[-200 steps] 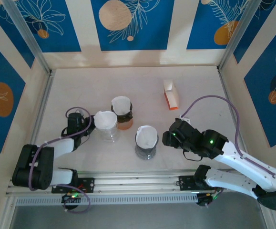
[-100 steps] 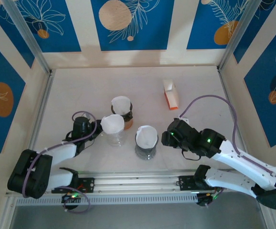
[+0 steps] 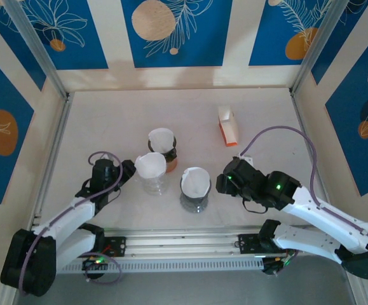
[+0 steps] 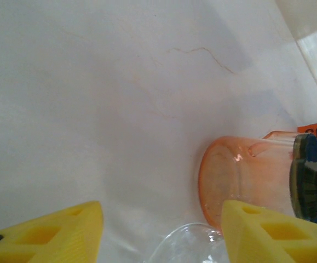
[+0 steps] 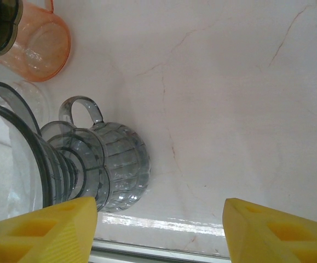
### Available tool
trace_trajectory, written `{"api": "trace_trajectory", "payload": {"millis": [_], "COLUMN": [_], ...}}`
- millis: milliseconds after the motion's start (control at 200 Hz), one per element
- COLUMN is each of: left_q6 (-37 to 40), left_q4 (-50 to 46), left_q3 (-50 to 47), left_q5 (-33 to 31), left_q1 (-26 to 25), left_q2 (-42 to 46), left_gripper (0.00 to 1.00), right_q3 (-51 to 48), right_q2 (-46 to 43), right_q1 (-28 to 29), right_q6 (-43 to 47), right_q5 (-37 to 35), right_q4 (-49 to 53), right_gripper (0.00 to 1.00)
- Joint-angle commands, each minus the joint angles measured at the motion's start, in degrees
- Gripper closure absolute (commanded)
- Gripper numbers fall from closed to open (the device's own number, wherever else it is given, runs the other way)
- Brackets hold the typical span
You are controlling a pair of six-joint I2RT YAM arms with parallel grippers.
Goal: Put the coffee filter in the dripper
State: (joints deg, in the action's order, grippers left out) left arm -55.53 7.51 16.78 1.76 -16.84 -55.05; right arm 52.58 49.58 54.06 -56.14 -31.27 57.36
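- The left gripper [image 4: 159, 236] is standing with its yellow fingers [image 4: 49, 234] spread wide and nothing between them; it is holding no load.
- The right gripper [image 5: 158, 233] is likewise showing parted, unloaded fingers [image 5: 40, 230].
- In the overhead view the left gripper [image 3: 126, 169] is sitting just beside the clear dripper [image 3: 152, 179], on its left-edge side; whether it is touching cannot be told.
- The right gripper [image 3: 224, 184] is hovering near the grey ribbed cup [image 5: 106, 164], on its right-edge side and apart from it.
- The coffee filter [image 3: 150, 164] is appearing as a white paper cone, mouth up, seated in the clear dripper towards the near edge of the table [image 3: 107, 121], left of centre.
- Judged handling: the paper is looking thin, very light and soft. It is likely to crease or collapse under a firm squeeze, so a light pinch on the upper rim would be the safest hold.
- Similar white cones are showing in the vessel on the orange cup [image 4: 240, 183] behind it and above the grey ribbed cup.
- A white-and-orange box [image 3: 228, 126] is lying towards the far right of the table, well apart from the drippers.
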Motion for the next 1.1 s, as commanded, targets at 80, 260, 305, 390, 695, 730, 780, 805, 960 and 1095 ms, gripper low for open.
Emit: {"api": "trace_trajectory", "payload": {"millis": [80,260,305,390,695,730,780,805,960,1095], "left_q6": [2.4,2.7,3.0,3.7,5.5,5.6,5.7,5.8,5.8,5.8], "left_q4": [-9.9,-14.7,-15.5,-16.7,-19.3,-19.5,-19.7,-19.7,-20.0,-20.0], "left_q3": [2.3,2.5,2.7,3.7,5.8,5.8,5.8,5.7,5.6,5.5], "left_q5": [-5.2,-8.0,-8.1,-8.1,-9.0,-9.1,-9.3,-9.4,-9.1,-9.1], "left_q1": [1.1,1.8,1.9,2.1,2.3,2.2,2.3,2.4,2.6,2.9], "left_q2": [6.2,13.1,14.2,15.4,18.5,18.7,19.1,19.1,19.1,19.2], "left_gripper": [0.33,0.24,0.22,0.19,0.10,0.10,0.10,0.09,0.09,0.09], "right_q3": [0.5,-3.7,-6.0,-10.4,-23.7,-24.2,-24.8,-25.1,-26.3,-26.7], "right_q2": [-2.4,-4.9,-5.7,-6.7,-4.5,-3.9,-2.7,-1.9,4.6,7.0], "right_q1": [-1.0,-3.1,-3.8,-6.0,-17.7,-17.9,-18.1,-18.1,-17.4,-17.1], "right_q6": [-1.9,-3.6,-3.4,-2.2,-1.7,-2.2,-3.1,-3.6,-5.1,-6.7], "right_q5": [-3.0,1.7,5.4,14.3,45.5,46.5,47.6,48.0,49.2,47.6], "right_q4": [2.7,4.2,2.5,-1.7,-18.7,-20.2,-22.4,-23.4,-28.1,-30.4], "right_gripper": [0.37,0.39,0.41,0.46,0.58,0.60,0.62,0.63,0.66,0.68]}}
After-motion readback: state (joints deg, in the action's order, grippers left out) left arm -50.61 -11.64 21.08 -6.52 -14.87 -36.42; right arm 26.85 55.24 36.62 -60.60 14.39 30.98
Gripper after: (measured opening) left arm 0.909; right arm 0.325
